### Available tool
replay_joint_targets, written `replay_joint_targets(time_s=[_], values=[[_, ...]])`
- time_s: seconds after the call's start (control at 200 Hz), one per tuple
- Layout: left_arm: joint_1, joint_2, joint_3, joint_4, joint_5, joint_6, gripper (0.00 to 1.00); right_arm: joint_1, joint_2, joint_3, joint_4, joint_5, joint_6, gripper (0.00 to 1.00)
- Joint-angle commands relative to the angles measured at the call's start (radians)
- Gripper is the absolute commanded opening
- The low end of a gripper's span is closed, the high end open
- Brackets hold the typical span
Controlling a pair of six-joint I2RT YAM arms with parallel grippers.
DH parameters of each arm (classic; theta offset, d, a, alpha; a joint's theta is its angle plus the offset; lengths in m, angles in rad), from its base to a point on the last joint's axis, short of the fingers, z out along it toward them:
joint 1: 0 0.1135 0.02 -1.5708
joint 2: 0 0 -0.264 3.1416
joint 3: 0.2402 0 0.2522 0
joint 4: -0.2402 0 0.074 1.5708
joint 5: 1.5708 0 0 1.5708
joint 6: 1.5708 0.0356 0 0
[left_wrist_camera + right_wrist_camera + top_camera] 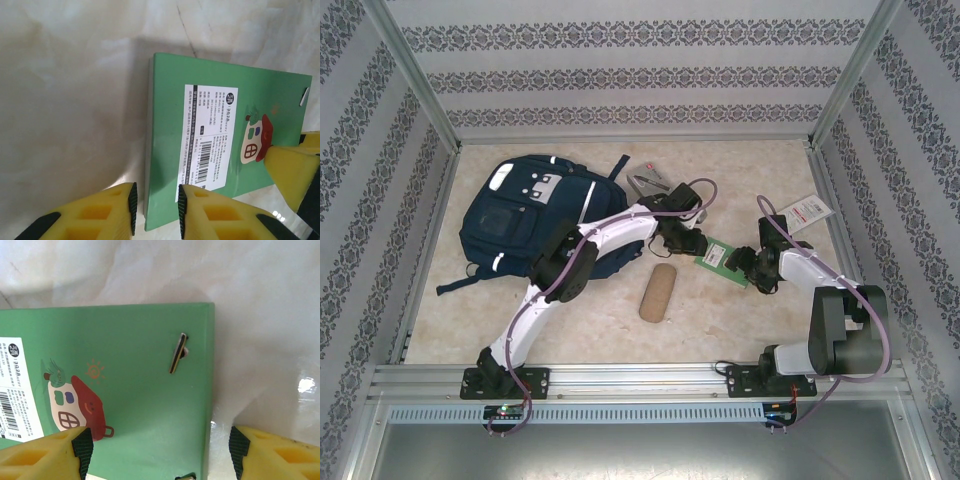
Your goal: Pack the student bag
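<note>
green notebook [210, 140] lies flat on the table [60, 100]; left gripper [156, 209] straddles one edge, narrowly open, holding nothing; right gripper [160, 449] gapes wide at the opposite edge, probably bracing it for pickup.

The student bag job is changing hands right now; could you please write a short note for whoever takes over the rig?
Left gripper: open, jaws straddling one edge of the green notebook, not clamped.
Right gripper: open wide, straddling the opposite edge of the same notebook.
Things: the student bag lies at the far left of the table. The notebook lies right of centre, a tan pouch nearer the arms, and a red-and-white packet at the far right.
Done: nothing visibly packed; notebook not lifted.
Left: grip the notebook, carry it to the bag, then probably the other items.
</note>
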Motion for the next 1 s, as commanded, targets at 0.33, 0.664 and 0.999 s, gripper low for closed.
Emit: replay_joint_targets(time_s=[0.33, 0.664, 0.999], values=[[-0.034, 0.084, 0.065, -0.035, 0.044, -0.024, 0.22, 0.007, 0.027, 0.0, 0.108, -0.142, -0.043, 0.71], [-0.033, 0.079, 0.082, -0.058, 0.064, 0.014, 0.19, 0.009, -0.157, -0.026, 0.246, -0.388, 0.005, 0.64], [-0.02, 0.08, 0.11, -0.11, 0.058, 0.063, 0.19, -0.026, -0.134, -0.045, 0.256, -0.401, 0.003, 0.56]])
